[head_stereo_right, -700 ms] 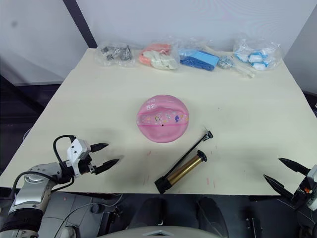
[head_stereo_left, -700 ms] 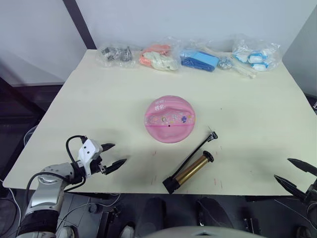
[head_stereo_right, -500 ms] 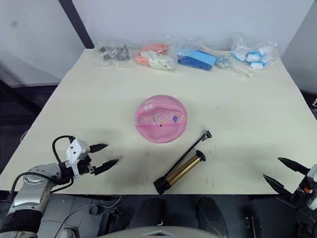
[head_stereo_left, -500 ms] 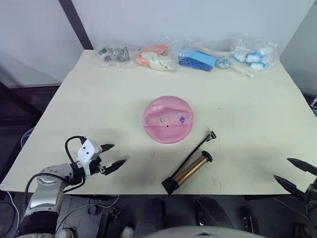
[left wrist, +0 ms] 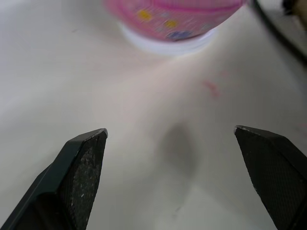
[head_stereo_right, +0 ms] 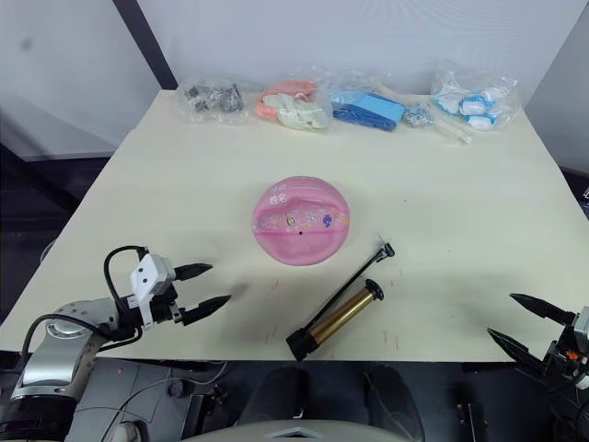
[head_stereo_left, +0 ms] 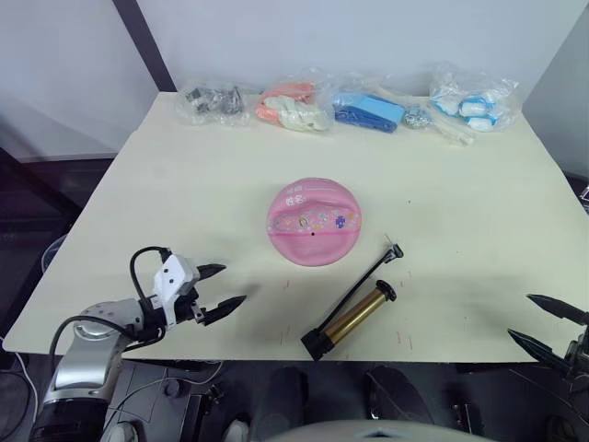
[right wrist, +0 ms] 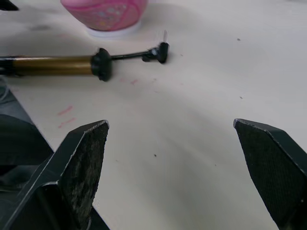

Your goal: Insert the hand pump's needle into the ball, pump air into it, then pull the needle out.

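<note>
The pink ball [head_stereo_left: 315,221], sagging into a dome with cartoon prints, rests at the middle of the table. Just to its front right lies the gold hand pump [head_stereo_left: 354,318], its black hose running up to the needle [head_stereo_left: 392,244] near the ball's right side. My left gripper [head_stereo_left: 222,287] hovers open over the table's front left, well left of the pump, holding nothing. My right gripper [head_stereo_left: 541,323] is open at the front right edge, well clear of the pump. In the right wrist view the pump [right wrist: 53,65] and needle fitting [right wrist: 159,51] lie ahead of the fingers.
Several clear bags of items [head_stereo_left: 294,107] line the table's far edge. The cream table [head_stereo_left: 460,212] has bare room around the ball and pump. Dark floor lies beyond the left edge.
My left gripper has edged a little to the right and up. The right gripper has barely moved. Ball and pump have not moved.
</note>
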Controlling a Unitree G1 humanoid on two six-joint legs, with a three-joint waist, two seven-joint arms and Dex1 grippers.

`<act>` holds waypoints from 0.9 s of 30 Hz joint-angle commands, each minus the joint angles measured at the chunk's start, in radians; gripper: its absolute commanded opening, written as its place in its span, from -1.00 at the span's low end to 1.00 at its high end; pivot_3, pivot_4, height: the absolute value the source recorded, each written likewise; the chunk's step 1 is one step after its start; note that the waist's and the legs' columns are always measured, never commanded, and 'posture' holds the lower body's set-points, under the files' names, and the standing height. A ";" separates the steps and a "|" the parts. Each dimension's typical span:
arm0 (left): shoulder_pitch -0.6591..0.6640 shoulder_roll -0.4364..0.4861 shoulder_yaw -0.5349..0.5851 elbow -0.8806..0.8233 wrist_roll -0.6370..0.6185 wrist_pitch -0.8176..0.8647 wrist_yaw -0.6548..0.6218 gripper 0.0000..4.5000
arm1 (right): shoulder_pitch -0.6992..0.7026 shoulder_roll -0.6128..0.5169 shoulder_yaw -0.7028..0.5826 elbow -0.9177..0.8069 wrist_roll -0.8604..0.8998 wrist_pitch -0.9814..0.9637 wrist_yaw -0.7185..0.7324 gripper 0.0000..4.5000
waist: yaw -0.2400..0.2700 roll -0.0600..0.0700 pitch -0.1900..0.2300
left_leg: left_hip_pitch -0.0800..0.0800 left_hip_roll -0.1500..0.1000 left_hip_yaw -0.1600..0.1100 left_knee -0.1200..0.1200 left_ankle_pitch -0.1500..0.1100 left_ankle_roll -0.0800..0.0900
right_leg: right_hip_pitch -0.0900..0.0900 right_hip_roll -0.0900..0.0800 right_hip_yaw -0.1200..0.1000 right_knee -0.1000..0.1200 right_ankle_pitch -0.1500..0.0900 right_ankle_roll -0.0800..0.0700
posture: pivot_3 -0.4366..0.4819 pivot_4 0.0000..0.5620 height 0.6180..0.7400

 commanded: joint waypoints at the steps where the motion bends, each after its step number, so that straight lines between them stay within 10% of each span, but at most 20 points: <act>1: 0.002 -0.008 -0.060 -0.143 -0.010 0.076 0.024 1.00 | 0.036 -0.007 -0.006 -0.146 0.066 0.056 0.006 0.94 | 0.000 0.000 0.000 | 0.000 0.000 0.000 0.000 0.000 0.000 | 0.000 0.000 0.000 0.000 0.000 0.000 | -0.05 -0.47 0.94; 27: -0.225 -0.310 -0.516 -0.287 0.208 0.461 0.434 1.00 | 0.067 -0.017 0.015 -0.506 0.153 0.253 -0.052 0.94 | 0.003 0.001 0.001 | -0.002 -0.001 -0.003 0.004 0.000 0.000 | 0.000 0.002 -0.001 0.000 0.000 0.001 | -0.05 -0.47 0.94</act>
